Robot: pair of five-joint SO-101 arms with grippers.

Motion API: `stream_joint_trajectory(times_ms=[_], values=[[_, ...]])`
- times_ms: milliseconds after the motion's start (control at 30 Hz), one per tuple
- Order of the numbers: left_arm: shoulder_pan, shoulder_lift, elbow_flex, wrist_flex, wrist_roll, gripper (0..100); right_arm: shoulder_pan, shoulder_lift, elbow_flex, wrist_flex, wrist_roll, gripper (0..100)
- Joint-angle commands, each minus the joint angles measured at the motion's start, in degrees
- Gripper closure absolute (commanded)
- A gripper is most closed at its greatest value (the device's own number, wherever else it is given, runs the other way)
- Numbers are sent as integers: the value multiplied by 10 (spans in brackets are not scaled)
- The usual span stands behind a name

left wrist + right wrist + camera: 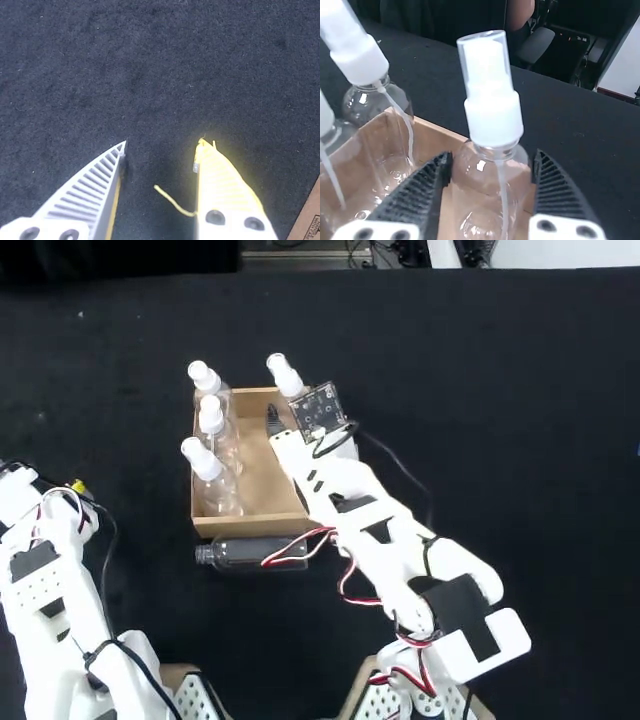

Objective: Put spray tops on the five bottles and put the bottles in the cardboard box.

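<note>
The cardboard box [262, 502] stands mid-table. Three clear bottles with white spray tops [211, 450] stand along one side of it. A fourth topped bottle [284, 375] [490, 100] stands in the far corner, and my right gripper [285, 405] [492, 156] is part open around its body, a black finger on each side. One bottle without a top [250, 553] lies on its side on the cloth in front of the box. My left gripper [72, 490] [162, 145] hangs open over bare black cloth, to the left of the box.
Black cloth [500, 390] covers the whole table, with free room to the right and behind the box. The right arm's wires [300, 548] cross the lying bottle. A cardboard corner [307, 220] shows beside my left gripper.
</note>
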Motion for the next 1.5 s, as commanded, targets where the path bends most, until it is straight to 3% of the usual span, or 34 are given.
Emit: stream_joint_trajectory(times_ms=[0, 100, 633, 1067, 1367, 1467], values=[[-7, -18, -9, -11, 0, 802, -15, -2, -5, -12, 4, 732], [-7, -18, -10, -11, 0, 802, -15, -2, -2, -11, 4, 693], [-7, -18, -11, -11, 0, 802, -12, -60, -6, 23, 3, 704], [-5, -18, -8, -12, 0, 802, -11, -309, -187, 390, 3, 706], [-4, -12, -10, -12, 4, 802, -15, -481, -314, 811, 5, 711], [-6, -11, -10, -12, 4, 802, -32, -542, -324, 908, 25, 744]])
